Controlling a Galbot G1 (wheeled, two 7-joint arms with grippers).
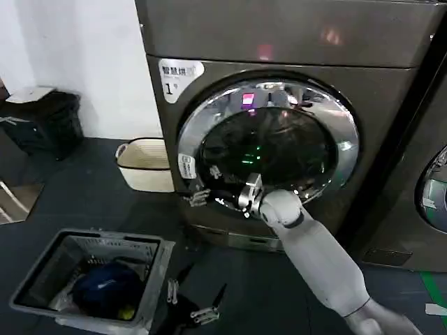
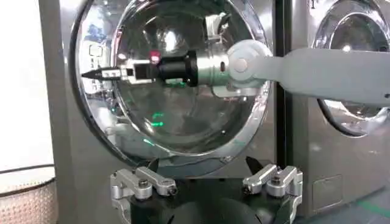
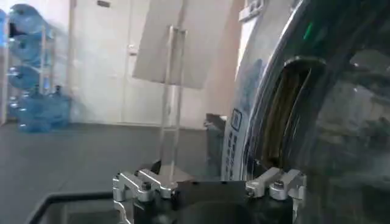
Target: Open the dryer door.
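Two grippers concern you, but one does the work: the right gripper reaches from the lower right of the head view to the lower left edge of the dryer door, which fills the centre of that frame and sits shut in the dryer. In the left wrist view the right gripper looks narrow, its fingers spread open but seen edge-on at the left side of the chrome ring, holding nothing that you can make out. The right wrist view shows a dark recess at the door's edge, probably the handle, close ahead of the fingers. The left gripper idles low at the bottom centre of the head view, fingers spread and empty, next to a laundry basket on the floor. Your main risk is the tips skating across the polished ring instead of hooking into the recess; a pull then slips off and the door stays latched. Pulling at an angle, rather than straight out from the latch side, could strain the wrist. Mind also that the door may swing towards the cream basket.
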